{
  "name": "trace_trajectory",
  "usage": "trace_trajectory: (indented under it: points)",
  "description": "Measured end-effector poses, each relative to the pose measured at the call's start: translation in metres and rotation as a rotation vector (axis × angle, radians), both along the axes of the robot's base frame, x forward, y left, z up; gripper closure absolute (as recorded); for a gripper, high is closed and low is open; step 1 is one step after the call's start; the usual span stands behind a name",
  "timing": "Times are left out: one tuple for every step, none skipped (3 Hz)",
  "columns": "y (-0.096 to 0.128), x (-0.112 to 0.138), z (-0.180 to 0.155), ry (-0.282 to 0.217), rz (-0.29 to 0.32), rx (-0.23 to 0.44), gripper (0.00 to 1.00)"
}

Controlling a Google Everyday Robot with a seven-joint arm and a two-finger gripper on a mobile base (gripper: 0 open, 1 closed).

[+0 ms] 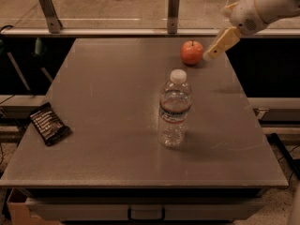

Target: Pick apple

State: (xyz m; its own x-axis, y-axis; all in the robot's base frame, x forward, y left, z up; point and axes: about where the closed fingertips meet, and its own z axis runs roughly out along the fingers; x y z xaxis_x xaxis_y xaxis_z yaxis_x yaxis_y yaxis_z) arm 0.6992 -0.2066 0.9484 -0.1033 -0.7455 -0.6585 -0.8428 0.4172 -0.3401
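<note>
Roughly at the middle of the counter [108, 102] stands a clear water bottle [174, 109], upright, with a white cap and a pale label band around its waist. Beyond the bottle and a little to its right, near the far edge of the counter, sits the apple [192, 53]: small, round, red-orange, its short dark stem pointing up. It rests on the bare surface, well apart from the bottle.

Farther right of the bottle, the robot's white arm [262, 6] reaches in from the upper right corner, and its tan hand [211, 54] slants down and leftward. The hand's tip hangs just beside the apple's right side; whether it touches the skin cannot be told, but the hand is spread wide open.

Well to the left of the bottle, at the counter's near-left edge, lies a dark snack packet [49, 124], flat and turned at an angle. Behind the bottle, past the counter's far edge, runs a low rail [112, 32] with two upright metal posts [173, 6].
</note>
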Motion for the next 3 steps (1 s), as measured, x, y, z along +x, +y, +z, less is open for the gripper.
trace_trajectory:
  points:
    - [0.014, 0.039, -0.035, 0.078, -0.050, 0.113, 0.00]
    - [0.024, 0.063, -0.069, 0.159, -0.082, 0.215, 0.02]
    - [0.031, 0.070, -0.086, 0.186, -0.073, 0.273, 0.24]
